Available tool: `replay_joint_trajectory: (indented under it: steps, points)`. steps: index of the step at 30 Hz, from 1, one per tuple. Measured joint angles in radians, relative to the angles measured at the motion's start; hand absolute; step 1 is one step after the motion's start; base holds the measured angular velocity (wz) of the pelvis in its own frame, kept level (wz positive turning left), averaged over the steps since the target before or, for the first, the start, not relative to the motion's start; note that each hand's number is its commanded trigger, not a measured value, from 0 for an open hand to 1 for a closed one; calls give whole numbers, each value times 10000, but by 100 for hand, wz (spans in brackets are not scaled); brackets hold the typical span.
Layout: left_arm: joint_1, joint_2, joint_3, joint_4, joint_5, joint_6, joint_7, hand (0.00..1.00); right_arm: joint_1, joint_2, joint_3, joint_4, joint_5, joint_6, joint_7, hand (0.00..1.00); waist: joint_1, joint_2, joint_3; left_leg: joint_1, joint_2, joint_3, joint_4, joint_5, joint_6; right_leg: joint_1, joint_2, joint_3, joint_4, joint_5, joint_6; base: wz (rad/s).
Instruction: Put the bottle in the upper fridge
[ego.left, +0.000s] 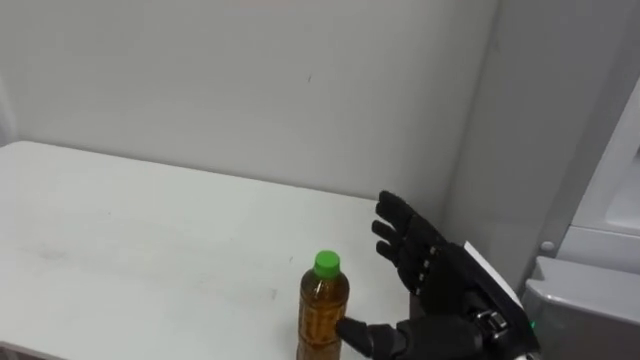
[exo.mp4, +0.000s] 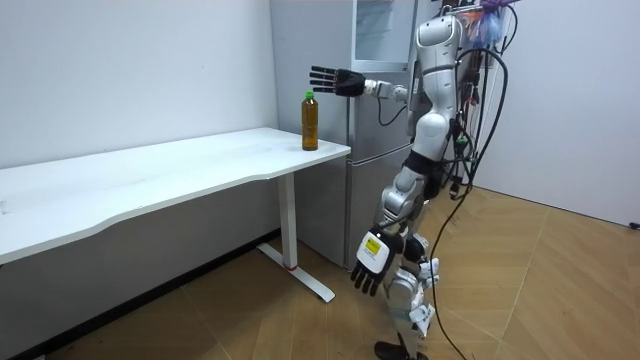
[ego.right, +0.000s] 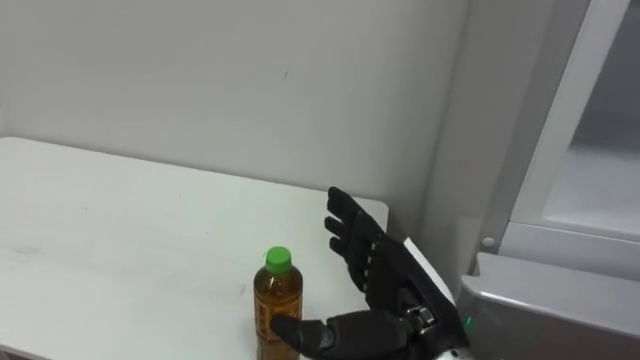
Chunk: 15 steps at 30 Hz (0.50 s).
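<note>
A bottle (ego.left: 323, 310) of amber liquid with a green cap stands upright on the white table (ego.left: 120, 240), near its right end. My right hand (ego.left: 430, 275) is open just to the right of the bottle, fingers straight and spread and pointing away from me. Its thumb reaches toward the bottle's lower side; I cannot tell whether it touches. In the room view the bottle (exo.mp4: 310, 122) stands at the table's corner with the right hand (exo.mp4: 335, 80) held out above and beside it. My left hand (exo.mp4: 368, 265) hangs low at my side, fingers straight.
The grey fridge (ego.left: 600, 200) stands right of the table against the white wall; in the room view the fridge (exo.mp4: 370, 120) has its upper compartment open. I stand on the wooden floor by the table's end, in front of the fridge.
</note>
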Motion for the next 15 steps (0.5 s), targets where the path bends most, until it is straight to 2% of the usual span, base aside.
replay_joint_trajectory:
  steps: [7,15]
  points:
    - [36,-78,6,-93,91,357,1,0,-96,29,307,852,-248,9,-940,0,83,-59,-40,19,-34,-126,73,4,4,106,-75,-217,2,-9,9,5]
    - [116,-81,3,-96,108,498,1,0,-453,22,383,1246,-165,2,-1886,0,151,-56,-55,20,-32,-249,57,13,12,173,-100,-342,50,-11,8,4]
